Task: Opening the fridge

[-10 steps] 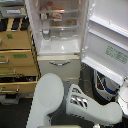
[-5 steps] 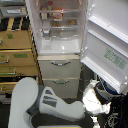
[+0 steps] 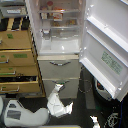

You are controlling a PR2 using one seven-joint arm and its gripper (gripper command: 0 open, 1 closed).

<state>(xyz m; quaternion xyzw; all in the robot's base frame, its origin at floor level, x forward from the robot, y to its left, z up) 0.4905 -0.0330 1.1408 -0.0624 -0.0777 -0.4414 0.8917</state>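
- The tool [image 3: 59, 89] sits low before the fridge [image 3: 59, 50], its tip over the lower drawer [image 3: 61, 86]; whether it is released or clenched cannot be told
- The upper door [image 3: 106, 46] stands swung wide toward the exterior view's right, shelves exposed
- A wooden cabinet [image 3: 18, 62] stands just beside the fridge, on the exterior view's left

I face the fridge [image 3: 59, 45], a tall off-white refrigerator standing upright in the middle of the scene. Its large upper door [image 3: 107, 47] is swung wide open to the exterior view's right, showing its pale inner lining and a green-printed label. The lit upper compartment shows shelves holding small items too blurred to identify. Below it, two closed drawers sit stacked, the upper one bearing a curved silver handle [image 3: 59, 63].
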